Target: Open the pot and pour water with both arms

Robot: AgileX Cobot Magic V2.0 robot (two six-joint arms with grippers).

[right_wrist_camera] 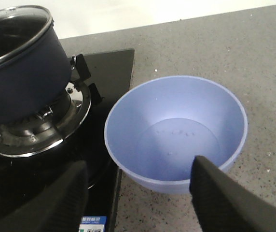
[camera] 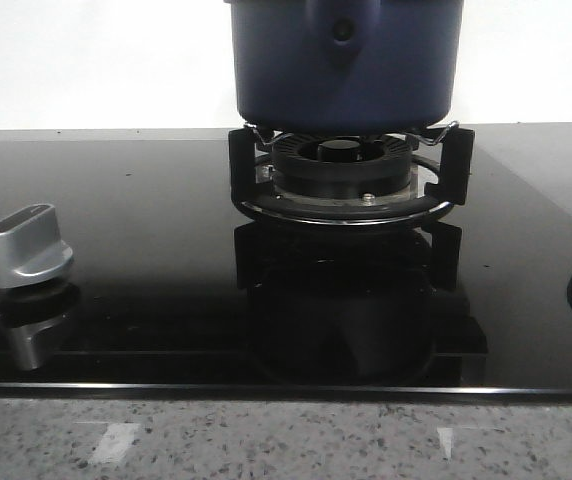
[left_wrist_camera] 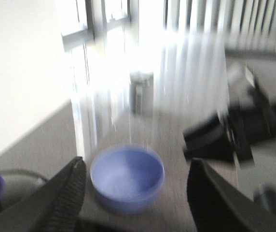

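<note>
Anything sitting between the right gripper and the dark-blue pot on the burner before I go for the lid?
Yes. In the right wrist view the light-blue plastic bowl sits on the grey countertop directly ahead of the open right gripper, beside the black glass hob. The dark-blue pot, glass lid on, stands off to the side on the burner, with nothing else visibly between.

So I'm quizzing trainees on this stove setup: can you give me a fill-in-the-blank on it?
1. The dark-blue pot sits on the ____.
2. The pot's glass lid is still ____.
3. The blue bowl stands on the ____ countertop beside the black cooktop.
4. The silver knob is on the robot's ____.

Missing: burner; on; speckled; left
</note>
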